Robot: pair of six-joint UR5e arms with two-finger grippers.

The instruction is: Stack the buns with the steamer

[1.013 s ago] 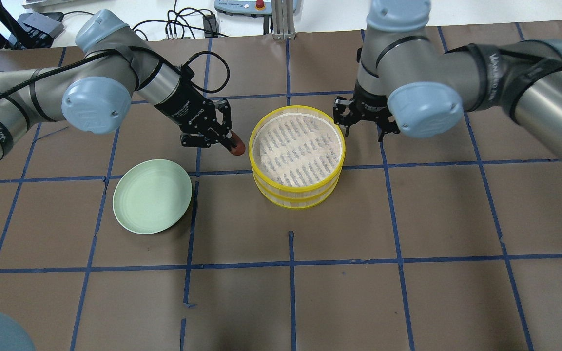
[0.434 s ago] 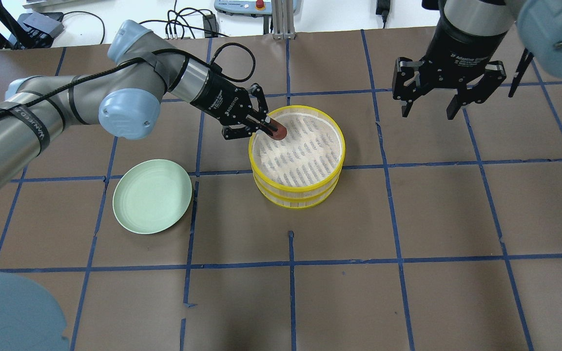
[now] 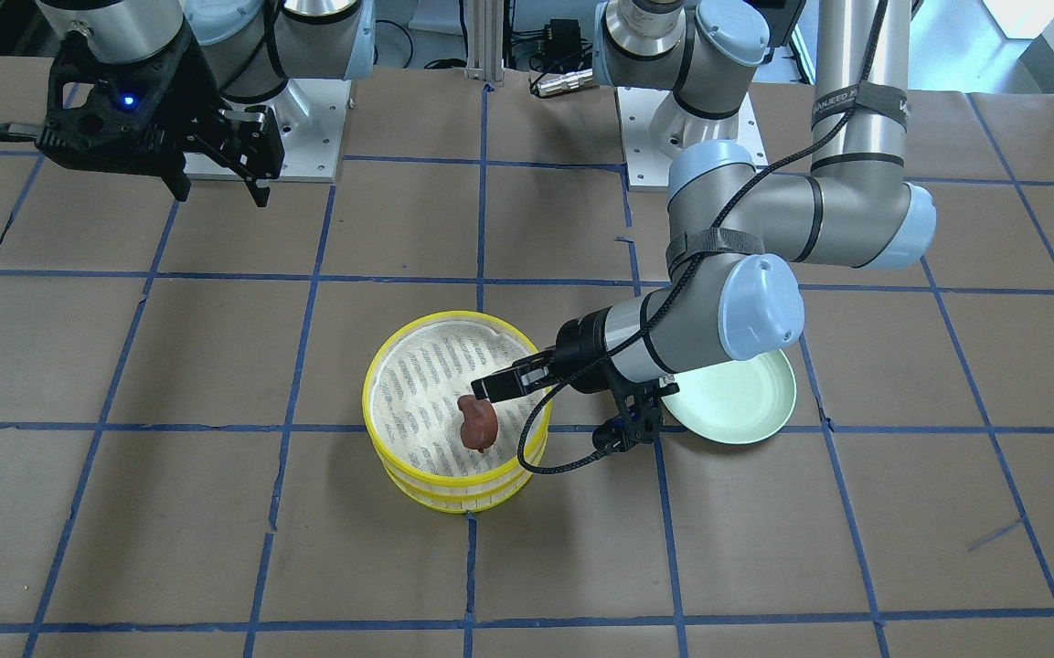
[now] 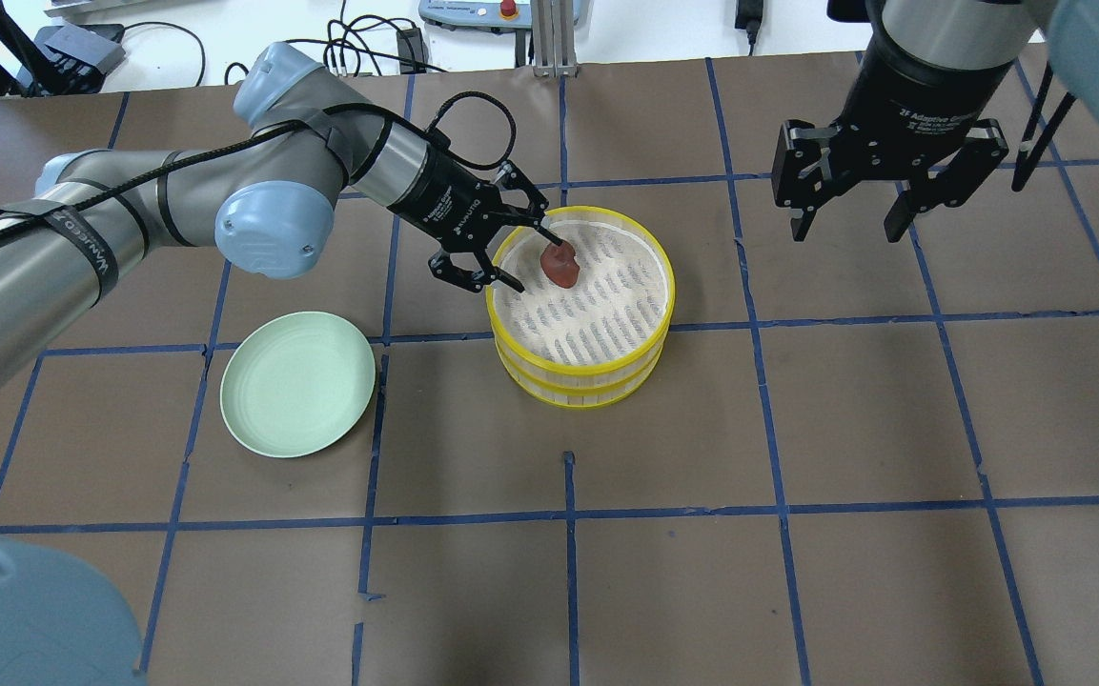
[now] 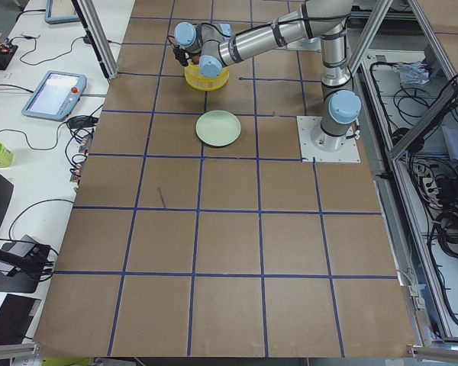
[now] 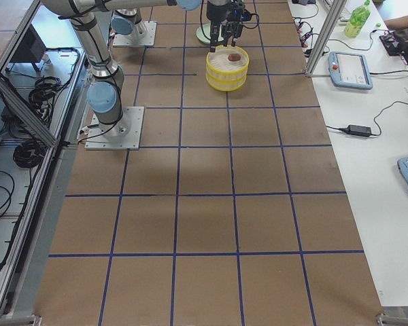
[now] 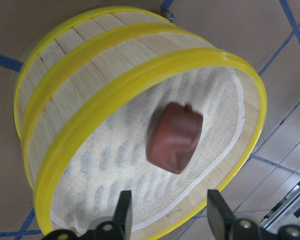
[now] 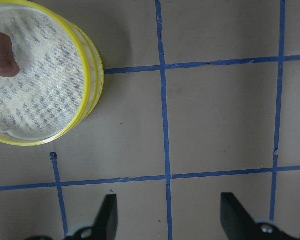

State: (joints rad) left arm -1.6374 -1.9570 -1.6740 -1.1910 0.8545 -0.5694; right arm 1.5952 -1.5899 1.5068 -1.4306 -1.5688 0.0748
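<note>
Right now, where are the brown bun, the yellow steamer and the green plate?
brown bun (image 4: 559, 264): overhead exterior view, the middle of the bun.
yellow steamer (image 4: 578, 381): overhead exterior view, its front wall.
green plate (image 4: 297, 384): overhead exterior view, its bare middle.

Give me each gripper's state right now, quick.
Left gripper: open; the reddish-brown bun is free of its fingers, in the steamer.
Right gripper: open, holding nothing.
</note>
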